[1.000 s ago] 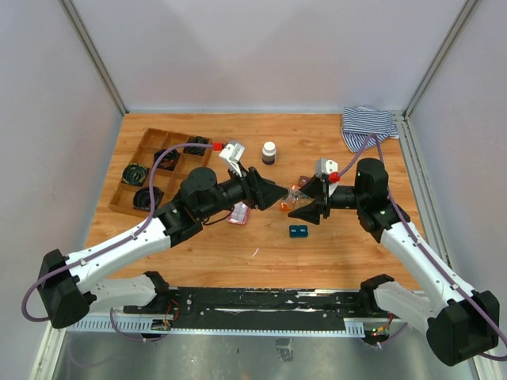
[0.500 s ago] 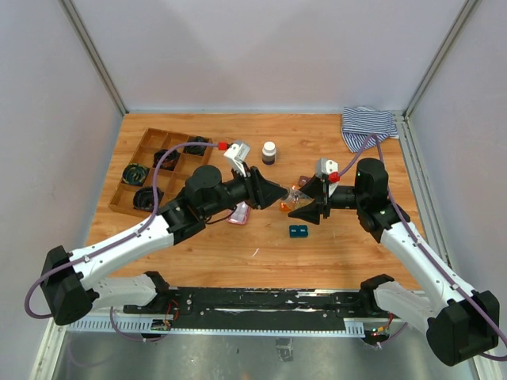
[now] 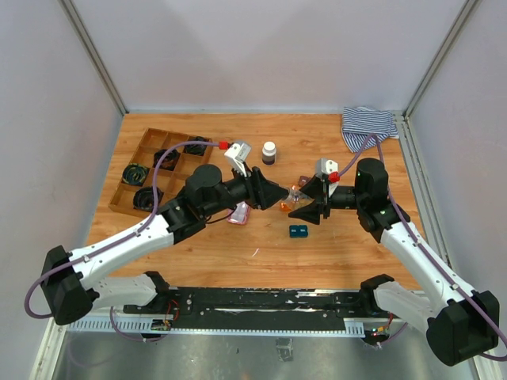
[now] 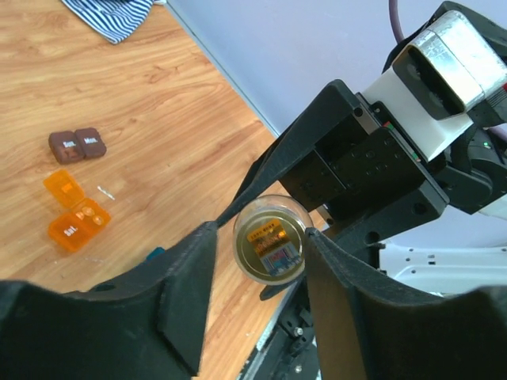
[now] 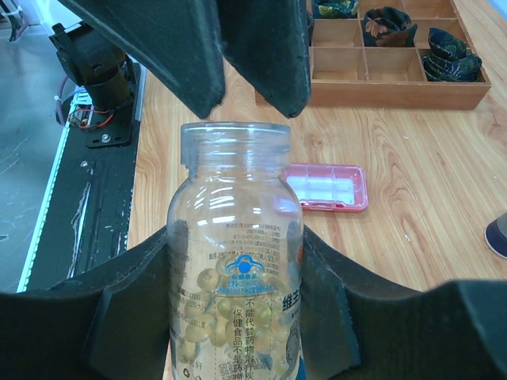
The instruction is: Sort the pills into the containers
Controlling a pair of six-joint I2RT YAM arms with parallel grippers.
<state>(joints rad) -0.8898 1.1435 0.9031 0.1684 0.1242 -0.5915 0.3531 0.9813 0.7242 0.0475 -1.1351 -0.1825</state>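
Note:
My right gripper (image 3: 302,199) (image 5: 235,237) is shut on a clear, uncapped pill bottle (image 5: 235,277) holding yellow pills, raised above the table (image 3: 295,195). My left gripper (image 3: 278,197) (image 4: 261,229) is open, its fingertips (image 5: 261,55) just past the bottle's mouth (image 4: 269,240); I see nothing held between them. The pink case (image 3: 239,214) (image 5: 326,187) lies closed below the left wrist. The teal case (image 3: 299,231) lies in front of the grippers. The orange case (image 4: 75,212) lies open beside the brown case (image 4: 78,145).
A wooden compartment tray (image 3: 145,142) (image 5: 396,93) with dark patterned items sits at the left. A brown bottle with a white cap (image 3: 269,152) stands behind the grippers. A striped cloth (image 3: 368,123) (image 4: 111,14) lies at the far right corner.
My left gripper has moved slightly right and away from me, toward the bottle's mouth. The right gripper and bottle have stayed put.

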